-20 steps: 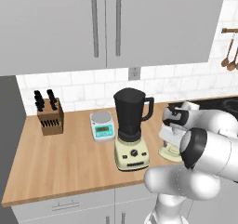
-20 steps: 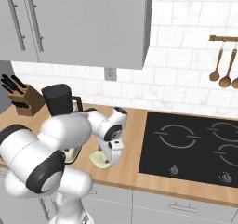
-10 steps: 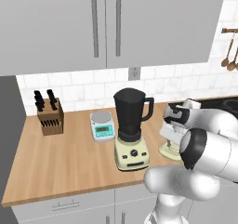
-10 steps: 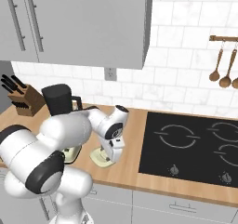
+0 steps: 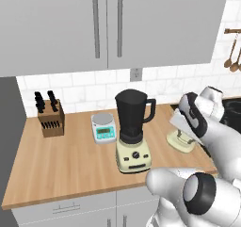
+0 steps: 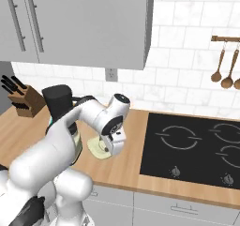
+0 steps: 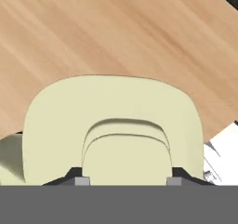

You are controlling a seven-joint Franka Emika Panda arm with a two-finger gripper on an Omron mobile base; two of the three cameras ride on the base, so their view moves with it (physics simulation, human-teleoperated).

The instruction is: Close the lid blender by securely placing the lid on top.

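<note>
The lid (image 5: 181,141) is held just above the wooden surface (image 5: 70,160), to the right of the blender (image 5: 134,132) and beside the black cooktop (image 6: 192,147). The claw (image 7: 124,180) is over the lid; in the hand view its fingertips (image 7: 82,181) sit on either side of the raised central knob, holding it. Compared with the earlier frames, the hand stands slightly higher, having risen with the lid; the blender has not moved. The blender jar is open at the top. A kitchen scale (image 5: 103,127) and a knife block (image 5: 50,119) stand to the left.
</note>
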